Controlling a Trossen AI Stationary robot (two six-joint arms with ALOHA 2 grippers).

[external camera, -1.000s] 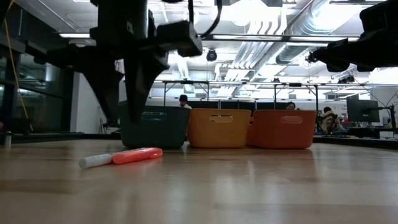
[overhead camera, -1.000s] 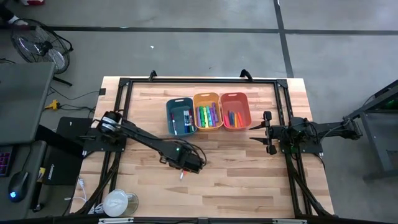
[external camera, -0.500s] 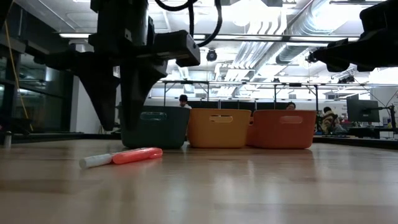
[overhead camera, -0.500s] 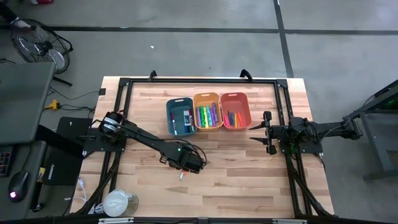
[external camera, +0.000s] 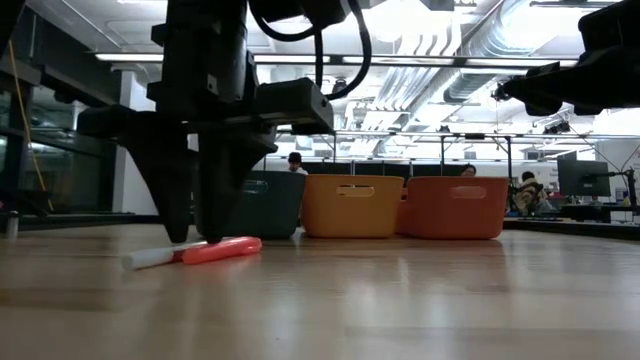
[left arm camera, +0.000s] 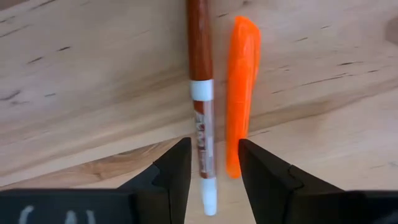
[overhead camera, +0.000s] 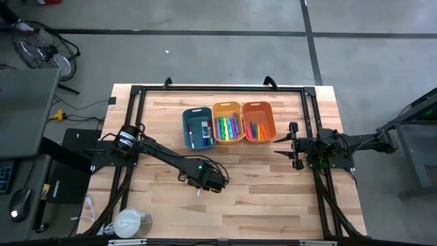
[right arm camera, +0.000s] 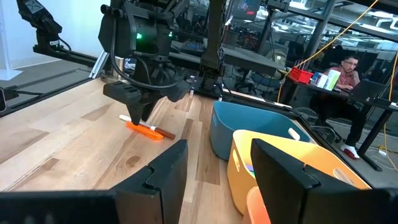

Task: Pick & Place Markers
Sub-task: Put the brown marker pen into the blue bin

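Lowered since the earlier frame, our left gripper [left arm camera: 211, 165] stands open astride the brown marker [left arm camera: 200, 68] beside the orange marker [left arm camera: 239, 93], lower-centre bench [overhead camera: 273, 198], ready to grasp; right gripper [overhead camera: 290, 145] waits open.

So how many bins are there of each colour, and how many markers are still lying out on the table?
Teal bin: 1
Yellow-orange bin: 1
Orange bin: 1
Markers loose on the table: 2, an orange marker and a brown-red marker, lying side by side under the left gripper
Total: 3 bins and 2 loose markers, 5 things.
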